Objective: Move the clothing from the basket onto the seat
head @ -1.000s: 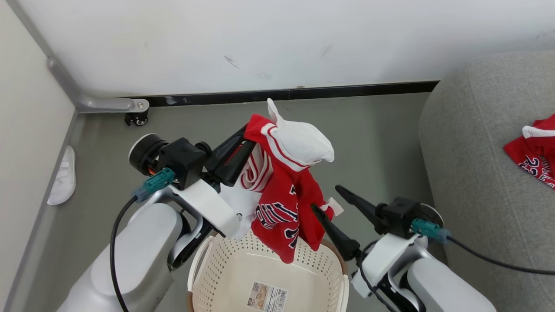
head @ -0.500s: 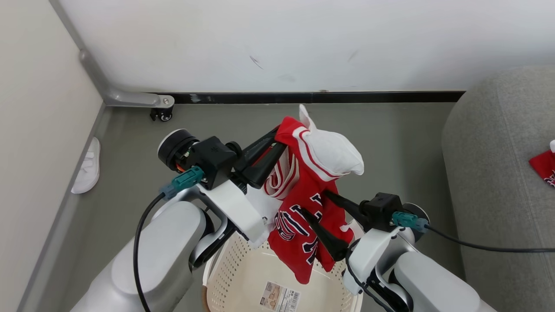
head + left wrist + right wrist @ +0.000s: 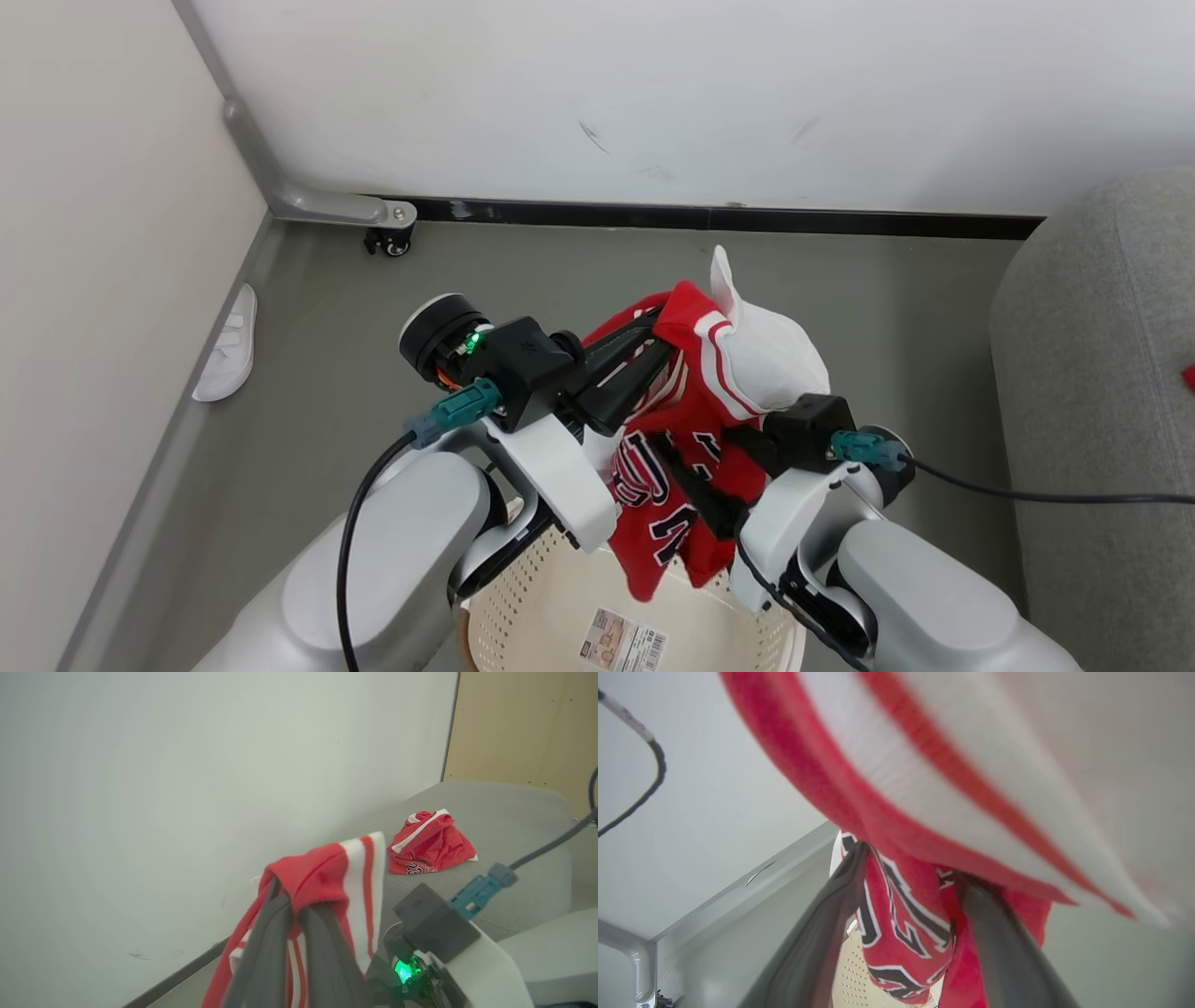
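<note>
Clothing (image 3: 686, 448): how will it handle? asks the first observer.

Light and limp, the second judges. It is thin, slick jersey cloth that folds and swings, and nothing about it is fragile. It hangs in the air over the basket (image 3: 551, 597), its low end dangling above the open middle.

And the hold? asks the first.

The left end effector (image 3: 286, 900) is clamped tight on the red-and-white striped band at the top, the second answers. That seems a sound place, since a bunched hem gives more to pinch than one slippery layer. The right end effector (image 3: 911, 863) stands wide apart, a finger on either side of the lettered part, gripping nothing. A second hold there would likely calm the swing on the way to the seat (image 3: 1092, 392).

What cannot be made out? asks the first.

Whether those right fingers touch the cloth, says the second, because the near fold is blurred in the right wrist view. Arms and cloth cover part of the basket and its near rim is cut off, so leftover pieces cannot be ruled out, though the floor around its label (image 3: 624, 646) looks bare. The seat is cut off too. Another red piece (image 3: 430, 844) lies bunched on it, well apart.
</note>
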Available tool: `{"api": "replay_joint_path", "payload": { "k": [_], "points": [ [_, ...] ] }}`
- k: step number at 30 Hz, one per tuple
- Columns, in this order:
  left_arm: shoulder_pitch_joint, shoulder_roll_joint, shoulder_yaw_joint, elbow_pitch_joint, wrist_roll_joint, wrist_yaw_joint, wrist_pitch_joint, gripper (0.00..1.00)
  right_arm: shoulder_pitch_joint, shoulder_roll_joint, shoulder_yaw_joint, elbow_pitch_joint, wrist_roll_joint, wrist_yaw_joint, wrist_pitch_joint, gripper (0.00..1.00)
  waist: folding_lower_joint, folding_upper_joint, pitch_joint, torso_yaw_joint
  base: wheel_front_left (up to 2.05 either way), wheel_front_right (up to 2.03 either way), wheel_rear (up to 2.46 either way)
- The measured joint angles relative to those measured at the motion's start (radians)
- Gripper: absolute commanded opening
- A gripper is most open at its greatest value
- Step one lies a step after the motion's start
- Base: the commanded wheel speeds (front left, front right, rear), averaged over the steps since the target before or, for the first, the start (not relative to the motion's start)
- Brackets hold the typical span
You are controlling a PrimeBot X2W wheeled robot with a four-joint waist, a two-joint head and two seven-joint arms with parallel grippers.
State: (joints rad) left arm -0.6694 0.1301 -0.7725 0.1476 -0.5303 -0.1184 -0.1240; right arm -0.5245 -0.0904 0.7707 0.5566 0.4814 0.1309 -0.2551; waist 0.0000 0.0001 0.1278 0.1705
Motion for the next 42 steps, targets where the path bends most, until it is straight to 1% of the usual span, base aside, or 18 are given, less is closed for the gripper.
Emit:
{"api": "replay_joint_path", "payload": {
  "k": [1, 2, 11, 21, 28, 30, 31, 32, 33, 34, 38, 42],
  "points": [
    [0.0, 0.0, -0.004, 0.0, -0.005, 0.0, 0.0, 0.0, -0.008, 0.001, 0.001, 0.002, 0.003, 0.0, 0.0, 0.28, 0.0, 0.0, -0.001, 0.003, 0.0, 0.0, 0.0],
    [0.0, 0.0, -0.006, 0.0, -0.009, 0.0, 0.0, 0.0, -0.014, 0.001, 0.002, 0.003, 0.003, 0.0, 0.0, 0.0, 0.0, 0.0, -0.002, 0.005, 0.0, 0.0, 0.0],
    [0.001, 0.012, -0.004, 0.003, -0.033, 0.0, 0.001, 0.0, -0.019, 0.004, -0.005, 0.009, 0.03, 0.0, 0.0, 0.0, 0.0, 0.0, -0.012, 0.017, 0.0, 0.0, 0.0],
    [0.035, 0.06, 0.023, 0.037, -0.05, 0.0, 0.001, 0.0, -0.019, 0.002, -0.081, -0.02, 0.028, 0.0, 0.0, 0.0, 0.0, 0.0, -0.013, -0.002, 0.0, 0.0, 0.0],
    [0.05, 0.067, 0.025, 0.04, -0.05, 0.0, 0.0, 0.0, -0.019, -0.009, -0.132, -0.069, -0.002, 0.0, 0.0, 0.0, 0.0001, 0.0, -0.008, -0.017, 0.0, 0.0, 0.0],
    [0.06, 0.073, 0.029, 0.042, -0.05, 0.001, -0.001, 0.1, -0.019, -0.012, -0.149, -0.084, -0.01, 0.0, 0.0, 0.0, 0.0, 0.0, -0.006, -0.021, 0.0, 0.0, 0.0],
    [0.067, 0.076, 0.03, 0.045, -0.051, 0.001, -0.001, 0.21, -0.019, -0.014, -0.158, -0.09, -0.013, 0.0, 0.0, 0.0, 0.0, 0.0, -0.004, -0.023, 0.0, 0.0, 0.0],
    [0.072, 0.08, 0.031, 0.048, -0.053, 0.002, -0.001, 0.38, -0.019, -0.016, -0.171, -0.095, -0.017, 0.0, 0.0, 0.0, 0.0, 0.0, -0.003, -0.024, 0.0, 0.0, 0.0],
    [0.076, 0.084, 0.032, 0.05, -0.056, 0.002, -0.002, 0.61, -0.019, -0.019, -0.183, -0.098, -0.021, 0.0, 0.0, 0.0, 0.0, 0.0, -0.002, -0.026, 0.0, 0.0, 0.0],
    [0.081, 0.088, 0.033, 0.05, -0.058, 0.002, -0.002, 1.0, -0.019, -0.025, -0.194, -0.101, -0.025, 0.0, 0.0, 0.0, 0.0, 0.0, -0.001, -0.028, 0.0, 0.0, 0.0],
    [0.087, 0.092, 0.036, 0.054, -0.058, 0.003, -0.011, 1.0, -0.018, -0.047, -0.232, -0.123, -0.037, 0.0, 0.0, 0.0, 0.0, 0.0, -0.001, -0.033, 0.0, 0.0, 0.0],
    [0.09, 0.097, 0.044, 0.056, -0.058, 0.006, -0.016, 1.0, -0.015, -0.053, -0.247, -0.148, -0.051, 0.0, 0.0, 0.0, 0.0, 0.0, -0.003, -0.037, 0.0, 0.0, 0.0]
  ]
}}
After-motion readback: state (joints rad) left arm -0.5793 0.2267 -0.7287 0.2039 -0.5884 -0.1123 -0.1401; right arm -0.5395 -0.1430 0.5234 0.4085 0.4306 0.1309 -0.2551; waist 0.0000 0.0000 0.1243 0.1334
